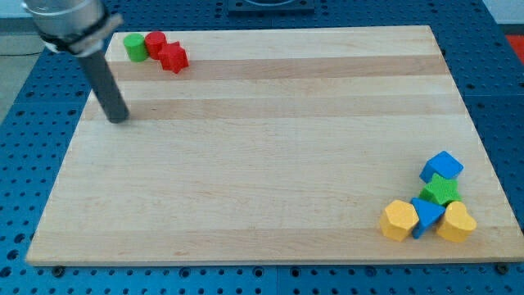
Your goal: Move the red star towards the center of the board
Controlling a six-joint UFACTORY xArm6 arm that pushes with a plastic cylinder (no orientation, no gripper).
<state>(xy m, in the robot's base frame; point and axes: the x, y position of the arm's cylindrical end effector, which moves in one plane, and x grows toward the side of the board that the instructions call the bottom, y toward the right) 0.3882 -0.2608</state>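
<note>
No jaws fitted, only a bare rod; my tip (119,118) was moving near the board's (262,164) upper left, below-left of the red star (173,58), apart, far off centre.

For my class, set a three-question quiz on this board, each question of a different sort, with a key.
1. True or false: my tip touches the red star.
2. Which block lies nearest the red star? A) red cylinder B) blue cube C) yellow heart
3. Fill in: the green cylinder sits near the board's top-____ corner in the view.

Key: 1 false, my tip stands apart, below and to the view's left of it; 2 A; 3 left.
</note>
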